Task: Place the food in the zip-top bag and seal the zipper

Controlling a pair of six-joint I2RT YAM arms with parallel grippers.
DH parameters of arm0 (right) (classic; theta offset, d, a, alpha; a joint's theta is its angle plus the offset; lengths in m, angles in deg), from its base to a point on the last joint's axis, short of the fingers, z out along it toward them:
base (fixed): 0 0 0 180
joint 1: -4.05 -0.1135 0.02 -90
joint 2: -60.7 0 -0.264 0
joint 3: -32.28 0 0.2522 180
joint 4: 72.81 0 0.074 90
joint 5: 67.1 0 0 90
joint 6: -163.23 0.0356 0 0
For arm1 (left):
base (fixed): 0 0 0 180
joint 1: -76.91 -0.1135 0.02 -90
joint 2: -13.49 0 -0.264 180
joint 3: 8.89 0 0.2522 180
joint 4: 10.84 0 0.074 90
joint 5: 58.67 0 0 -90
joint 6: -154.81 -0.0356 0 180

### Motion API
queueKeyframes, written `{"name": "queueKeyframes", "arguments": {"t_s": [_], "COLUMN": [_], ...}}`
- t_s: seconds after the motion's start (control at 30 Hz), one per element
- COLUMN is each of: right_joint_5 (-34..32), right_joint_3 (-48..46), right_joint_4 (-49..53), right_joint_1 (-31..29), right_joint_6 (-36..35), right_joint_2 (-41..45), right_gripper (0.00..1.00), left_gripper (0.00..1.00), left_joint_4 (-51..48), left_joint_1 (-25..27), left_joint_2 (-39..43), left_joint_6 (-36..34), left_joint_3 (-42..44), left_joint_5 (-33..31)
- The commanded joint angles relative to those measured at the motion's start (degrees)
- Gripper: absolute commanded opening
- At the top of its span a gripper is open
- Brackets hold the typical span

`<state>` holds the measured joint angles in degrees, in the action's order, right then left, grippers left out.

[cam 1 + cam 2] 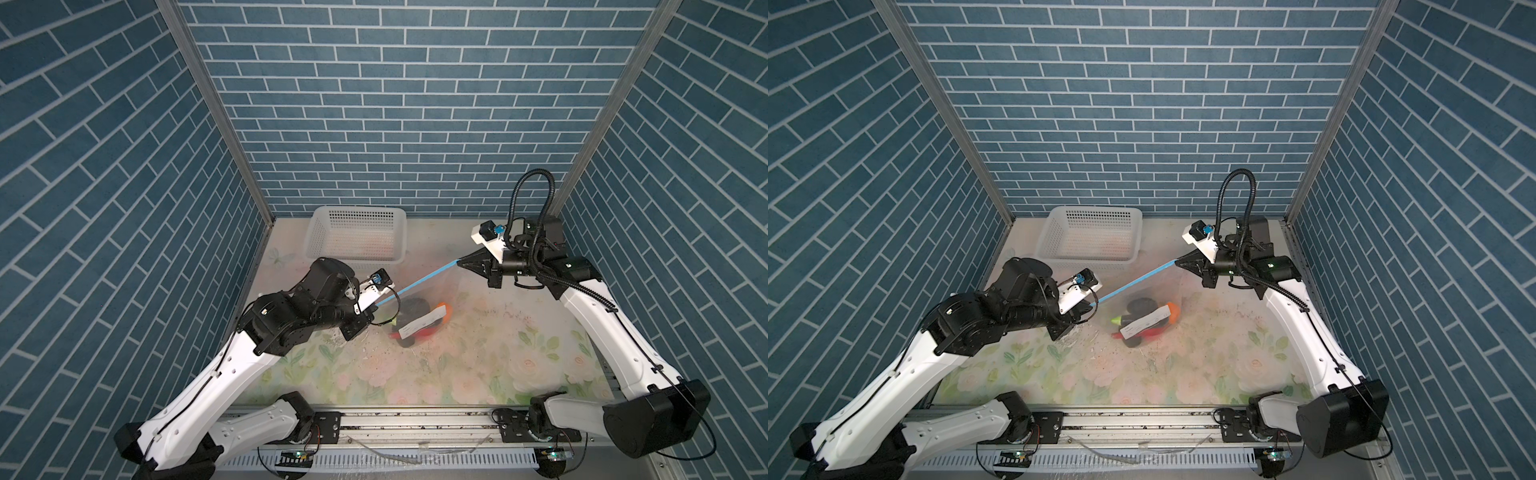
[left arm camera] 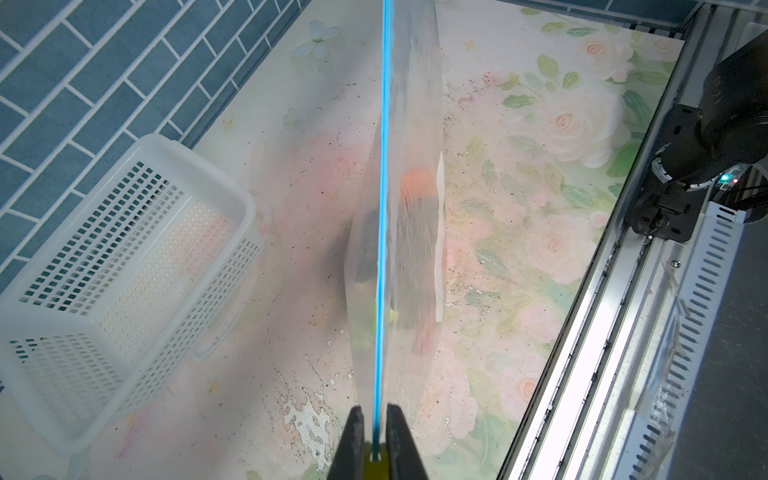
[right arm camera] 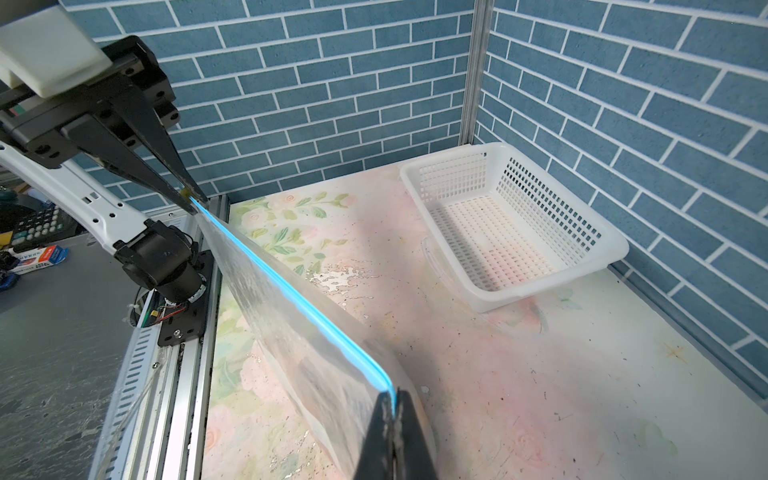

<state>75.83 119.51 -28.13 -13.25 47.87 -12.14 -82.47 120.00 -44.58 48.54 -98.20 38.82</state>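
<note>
Above the table (image 1: 457,365), outstretched left pincer (image 1: 376,306) and right pincer (image 1: 460,262) clamp opposite ends of the zipper (image 1: 419,282).

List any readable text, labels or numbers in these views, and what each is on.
On the zip-top bag, the white label patch: dark print, too small to read.
In the right wrist view, the red, white and blue box off the table: print blurred, unreadable.
Next to it, the calculator: key markings too small to read.
No legible text anywhere.

The food (image 2: 417,183) shows only as blurred smears through the zip-top bag (image 2: 413,83).
</note>
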Motion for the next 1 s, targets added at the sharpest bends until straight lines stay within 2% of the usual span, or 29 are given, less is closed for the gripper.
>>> {"name": "queueKeyframes", "arguments": {"t_s": [0.0,0.33,0.47,0.5,0.53,0.63,0.7,0.8,0.97], "right_joint_5": [-5.5,-5.4,-4.7,-4.2,-3.2,-0.5,-1.7,-5.4,-9.0], "right_joint_3": [3.6,3.4,3.0,2.8,2.3,1.4,1.1,2.1,9.5], "right_joint_4": [-1.6,-1.5,0.2,0.8,1.7,2.8,2.7,4.6,12.2], "right_joint_1": [2.6,2.6,2.6,2.6,2.6,2.0,0.3,-3.5,-11.1], "right_joint_6": [-0.7,-1.0,-4.1,-5.5,-7.6,-11.1,-13.0,-17.1,-22.0], "right_joint_2": [-0.5,-0.2,0.4,0.7,1.2,2.8,3.8,3.9,-1.9], "right_gripper": [0.00,0.00,0.00,0.04,0.13,0.50,0.64,0.74,0.76], "left_gripper": [0.06,0.06,0.06,0.06,0.06,0.06,0.06,0.06,0.06], "left_joint_4": [-10.2,-7.4,-5.5,-4.9,-4.2,-2.4,-1.0,0.7,3.3], "left_joint_1": [-0.7,-0.8,-0.8,-0.8,-0.8,-0.8,-0.8,-0.8,-0.8], "left_joint_2": [1.9,1.5,1.2,1.1,1.1,0.8,0.5,-0.2,-0.6], "left_joint_6": [0.3,0.1,-0.6,-0.9,-1.0,-1.9,-2.3,-3.2,-4.2], "left_joint_3": [0.6,1.4,1.2,1.1,1.0,0.3,0.0,-0.4,-1.4], "left_joint_5": [-2.7,-1.4,-0.6,-0.2,0.1,1.1,1.8,3.3,4.3]}}
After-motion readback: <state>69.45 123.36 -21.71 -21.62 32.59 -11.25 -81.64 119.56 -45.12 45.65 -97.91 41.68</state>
